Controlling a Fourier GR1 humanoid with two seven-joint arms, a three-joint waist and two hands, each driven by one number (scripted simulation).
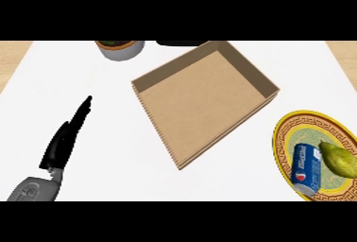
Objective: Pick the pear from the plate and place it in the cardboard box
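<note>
A green-yellow pear (339,159) lies on a round plate (296,124) with a yellow patterned rim at the right edge of the head view. Beside it on the plate lies a blue can (305,168). The open cardboard box (203,97) sits in the middle of the white counter, nothing inside it. My left hand (64,139) shows at the lower left, fingers straight and pointing up the counter, well left of the box and holding nothing. My right hand does not appear.
A grey pot (122,48) with a plant stands at the back, left of the box. A dark object (180,43) lies at the back edge behind the box. Wooden surface (14,52) shows beyond the white counter on both sides.
</note>
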